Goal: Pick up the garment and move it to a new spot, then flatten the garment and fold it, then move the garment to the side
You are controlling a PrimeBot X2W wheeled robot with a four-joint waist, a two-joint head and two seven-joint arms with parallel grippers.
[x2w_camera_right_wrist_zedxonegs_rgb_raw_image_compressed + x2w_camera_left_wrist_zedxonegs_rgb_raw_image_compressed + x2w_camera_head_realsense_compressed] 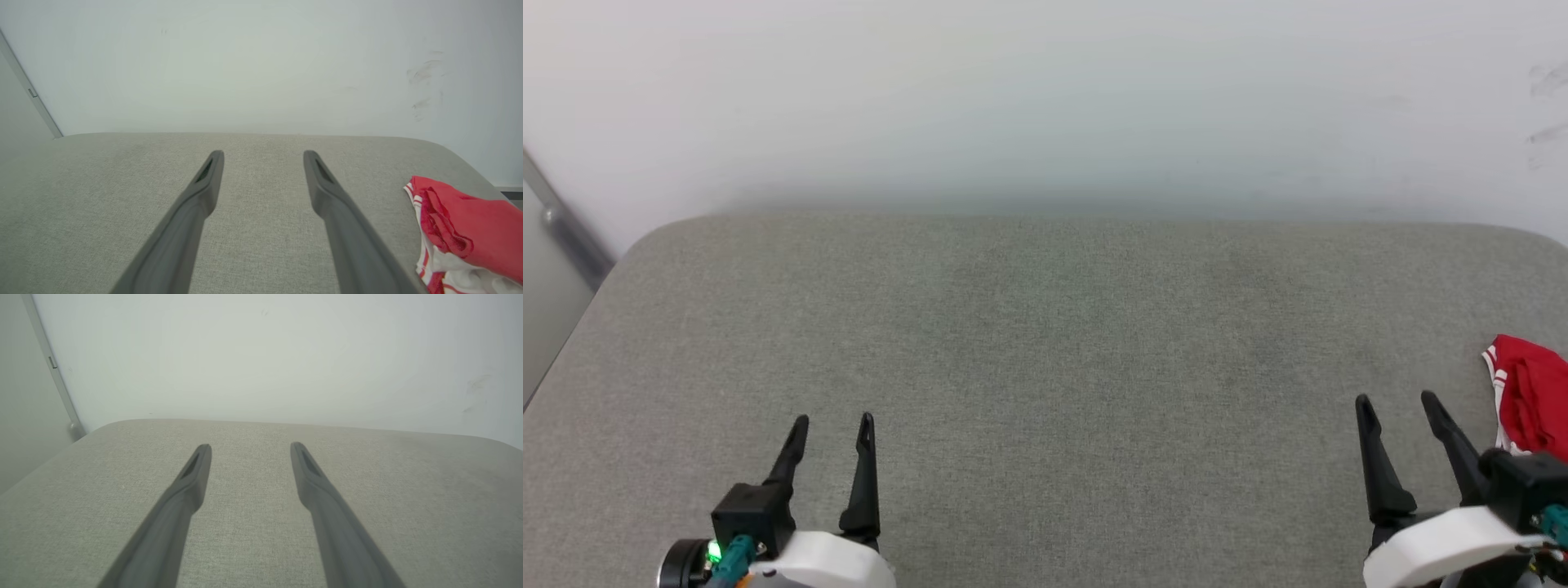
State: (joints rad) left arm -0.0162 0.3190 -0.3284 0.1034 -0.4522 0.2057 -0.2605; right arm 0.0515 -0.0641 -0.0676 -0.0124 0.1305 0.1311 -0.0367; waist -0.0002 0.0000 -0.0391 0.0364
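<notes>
Left hand and right hand stood released, empty. Garment lay bunched near the bench edge (right side); a shallow pinch risked dragging it off.

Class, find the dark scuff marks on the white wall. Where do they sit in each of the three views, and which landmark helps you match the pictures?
Head view: the scuff marks are at the top right edge, above the garment.
Left wrist view: the scuff marks are faint, at the right, above the grey pad.
Right wrist view: the scuff marks are at the upper right, above the garment.
Shared landmark: the grey strip on the wall at the left.
</notes>
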